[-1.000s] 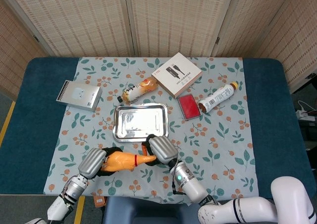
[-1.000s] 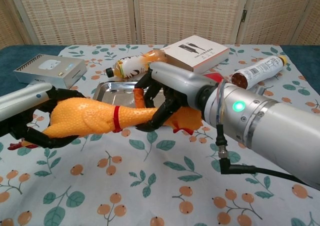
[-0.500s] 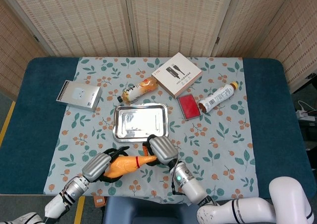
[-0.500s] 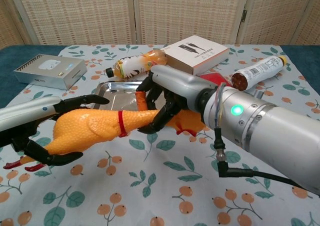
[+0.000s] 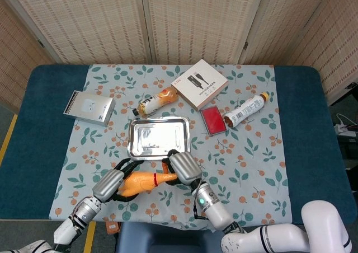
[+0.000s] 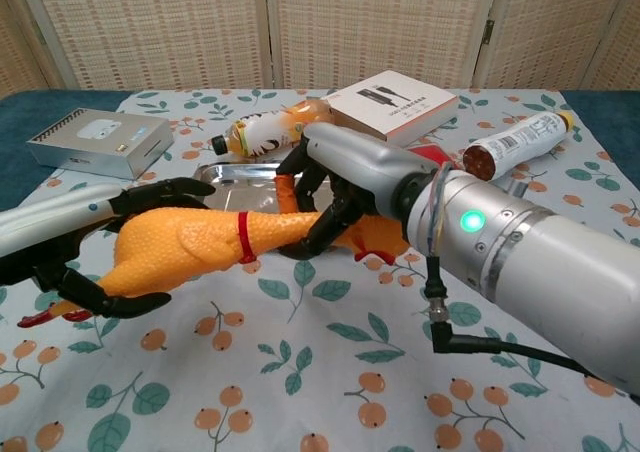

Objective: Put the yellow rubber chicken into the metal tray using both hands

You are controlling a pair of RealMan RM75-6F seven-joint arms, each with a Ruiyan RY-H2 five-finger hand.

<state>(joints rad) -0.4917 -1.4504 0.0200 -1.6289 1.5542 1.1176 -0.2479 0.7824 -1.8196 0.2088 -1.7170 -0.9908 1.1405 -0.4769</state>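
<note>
1. We have the yellow rubber chicken (image 6: 190, 247) off the cloth, carried between our two hands, its long axis running from our left hand across to our right, roughly parallel to the near long edge of the metal tray (image 5: 158, 138).
2. Our right hand (image 6: 345, 187) grasps the chicken at the neck, fingers wrapped around it just past the red band (image 6: 242, 237); the head end and its red parts poke out beyond that hand, on the side away from our left hand.
3. Our left hand (image 6: 95, 247) cradles the fat body end: fingers arch over the top and others curl under it. We judge this a loose hold rather than a clench, since the fingers look spread around the body.
4. The chicken's red feet (image 6: 40, 317) hang out behind the left hand, toward us.
5. The tray lies straight ahead of both hands, beyond the chicken, empty and shiny. Our right hand is the one nearer the tray; in the head view it sits just beside the tray's near edge.
6. So the coming move, as we judge it, is a forward carry by both hands together, keeping the long axis aligned with the tray's length.
7. Beyond the tray lie an orange bottle (image 5: 156, 101) and a white box (image 5: 199, 84).
</note>
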